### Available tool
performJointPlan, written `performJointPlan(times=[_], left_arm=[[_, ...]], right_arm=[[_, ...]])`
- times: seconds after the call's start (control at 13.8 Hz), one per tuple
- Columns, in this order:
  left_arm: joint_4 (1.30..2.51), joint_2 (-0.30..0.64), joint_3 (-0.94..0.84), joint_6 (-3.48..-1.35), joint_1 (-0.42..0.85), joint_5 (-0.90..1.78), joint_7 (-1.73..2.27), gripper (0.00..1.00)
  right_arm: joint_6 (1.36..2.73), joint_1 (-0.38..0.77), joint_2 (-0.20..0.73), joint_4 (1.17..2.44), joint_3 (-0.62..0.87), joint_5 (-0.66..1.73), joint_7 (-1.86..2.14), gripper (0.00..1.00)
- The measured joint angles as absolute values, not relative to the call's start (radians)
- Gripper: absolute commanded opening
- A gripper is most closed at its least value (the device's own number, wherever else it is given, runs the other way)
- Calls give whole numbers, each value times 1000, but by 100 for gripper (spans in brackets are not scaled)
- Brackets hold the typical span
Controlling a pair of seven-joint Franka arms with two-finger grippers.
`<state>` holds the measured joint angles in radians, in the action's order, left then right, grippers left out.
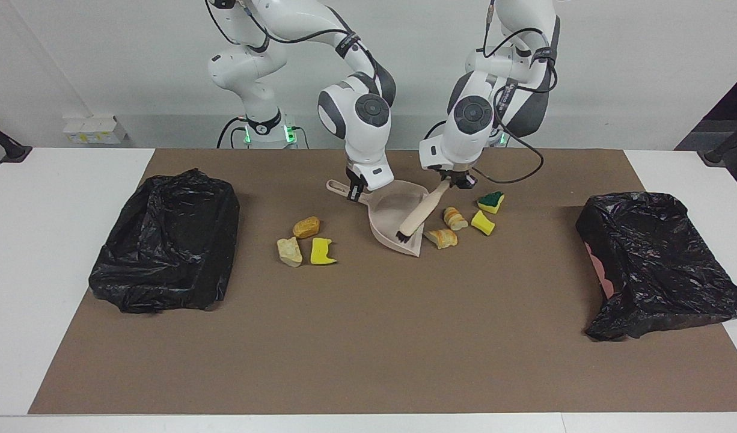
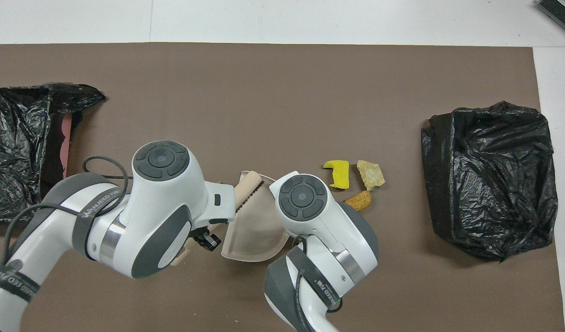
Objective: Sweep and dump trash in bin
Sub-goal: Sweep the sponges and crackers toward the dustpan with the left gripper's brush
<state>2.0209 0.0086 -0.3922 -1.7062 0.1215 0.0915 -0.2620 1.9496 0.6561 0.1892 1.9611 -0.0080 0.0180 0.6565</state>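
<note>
My right gripper (image 1: 353,192) is shut on the handle of the beige dustpan (image 1: 398,210), which lies on the mat with its mouth toward the left arm's end. My left gripper (image 1: 456,179) is shut on the brush (image 1: 421,211), whose bristles are over the pan, inside its lip. A tan trash chunk (image 1: 442,238) lies on the mat just outside that lip. Beside it are a striped bread piece (image 1: 454,218), a yellow sponge (image 1: 483,222) and a green-backed sponge (image 1: 492,201). In the overhead view the left arm hides these, and the dustpan (image 2: 255,230) and brush (image 2: 245,189) show partly.
An orange chunk (image 1: 306,227), a cream chunk (image 1: 289,251) and a yellow sponge (image 1: 323,251) lie beside the pan toward the right arm's end. A black-bagged bin (image 1: 164,240) stands at that end, and another (image 1: 657,264) stands at the left arm's end.
</note>
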Motion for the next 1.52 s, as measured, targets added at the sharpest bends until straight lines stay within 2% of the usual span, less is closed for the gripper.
performJointPlan(times=[0.43, 0.72, 0.94, 1.16, 1.52], left_arm=[[2064, -33, -182, -1670, 106, 100, -22, 0], [2191, -51, -126, -1860, 96, 96, 70, 0], [2277, -54, -132, -1935, 100, 96, 95, 0], [2301, -60, -159, -1966, 138, 96, 95, 0], [2342, -109, -397, -1968, 157, 100, 171, 0]], right_arm=[[1950, 656, 189, 1965, -8, 17, 700, 0], [1951, 657, 189, 1969, -7, 17, 713, 0], [1952, 657, 189, 1970, -7, 17, 713, 0], [1952, 657, 189, 1970, -7, 17, 713, 0], [1953, 657, 189, 1971, -7, 17, 713, 0]])
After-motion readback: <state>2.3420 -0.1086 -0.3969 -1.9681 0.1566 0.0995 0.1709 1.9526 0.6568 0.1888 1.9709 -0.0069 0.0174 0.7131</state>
